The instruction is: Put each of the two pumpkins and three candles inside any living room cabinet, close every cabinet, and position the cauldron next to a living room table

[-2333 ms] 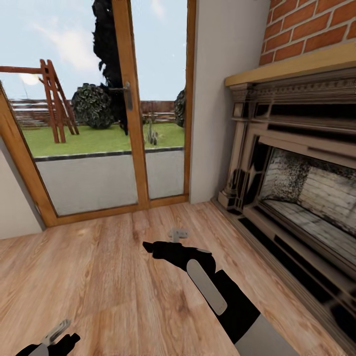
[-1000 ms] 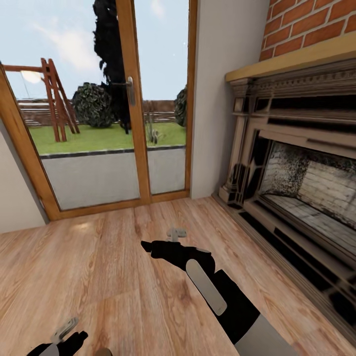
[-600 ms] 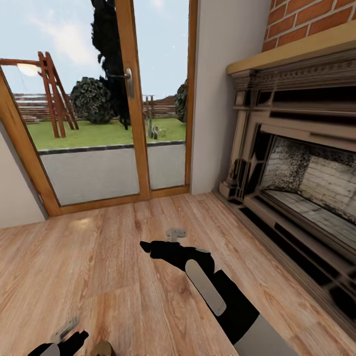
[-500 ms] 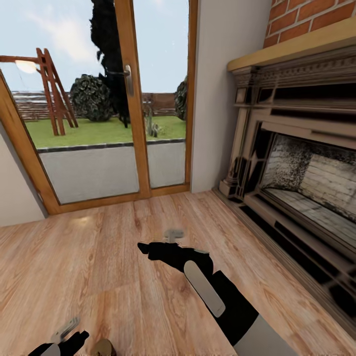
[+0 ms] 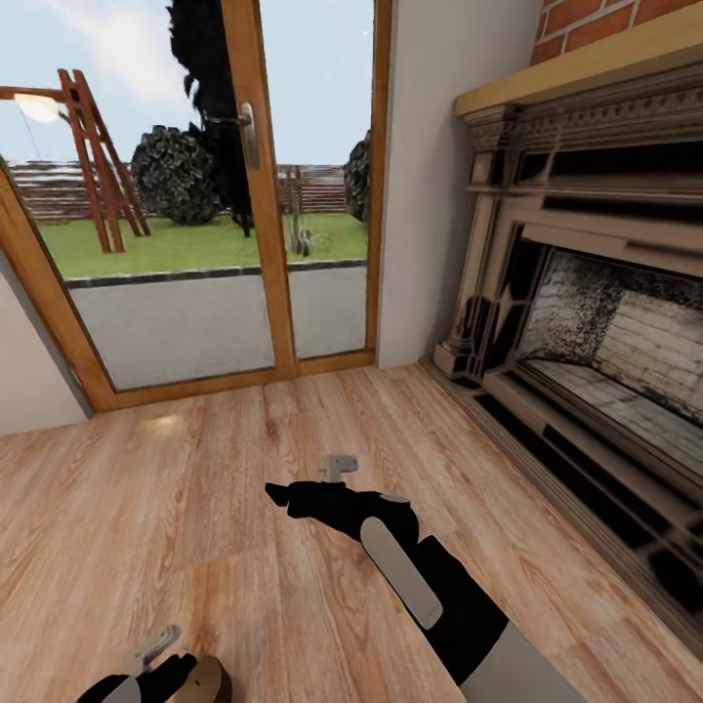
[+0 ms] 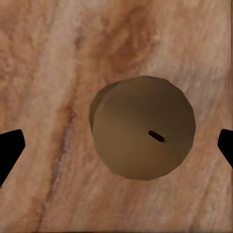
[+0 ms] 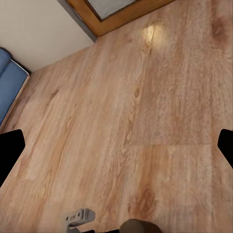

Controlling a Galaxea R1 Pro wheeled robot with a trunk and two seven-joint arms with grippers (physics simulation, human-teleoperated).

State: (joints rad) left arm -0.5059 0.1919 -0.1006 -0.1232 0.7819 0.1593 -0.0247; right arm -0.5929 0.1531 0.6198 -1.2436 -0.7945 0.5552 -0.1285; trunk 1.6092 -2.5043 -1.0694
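Fingertips (image 6: pixel 9 150) of our left gripper (image 6: pixel 116 145) stand wide apart above a candle (image 6: pixel 143 128) upright on the wooden floor (image 6: pixel 48 58); our right gripper (image 5: pixel 337 467) also appears open.

candle (image 5: pixel 208 681) cut by frame edge, left gripper (image 5: pixel 156 652) partly cropped

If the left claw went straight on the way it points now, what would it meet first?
Most likely the candle standing on the wood floor. In the left wrist view it sits between the open fingers, top facing the camera. How far below the left claw it lies is unclear.
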